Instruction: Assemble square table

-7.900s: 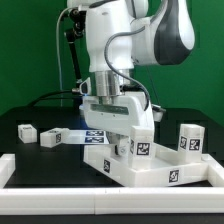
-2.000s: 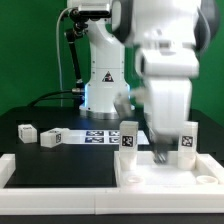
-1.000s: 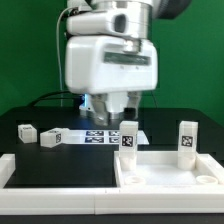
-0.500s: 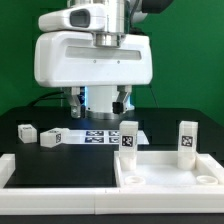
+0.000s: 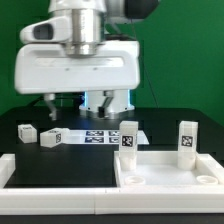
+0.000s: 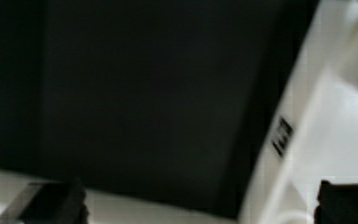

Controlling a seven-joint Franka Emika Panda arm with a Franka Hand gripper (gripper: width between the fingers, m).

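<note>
In the exterior view the gripper (image 5: 87, 102) hangs over the black table (image 5: 60, 165), fingers spread and empty. The square tabletop (image 5: 165, 172) lies at the exterior view's right (two legs (image 5: 128, 138) upright on it). In the wrist view the fingertips (image 6: 51, 202) stand wide apart.

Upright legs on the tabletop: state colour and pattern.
Legs white, each with a black-and-white tag; exterior view best.

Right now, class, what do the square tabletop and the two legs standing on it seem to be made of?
Square tabletop: likely hard plastic, matte white, with a moulded-looking raised rim. Upright legs: seemingly the same white plastic, solid blocks; their black-and-white tags look printed or stuck on, unclear which.
</note>
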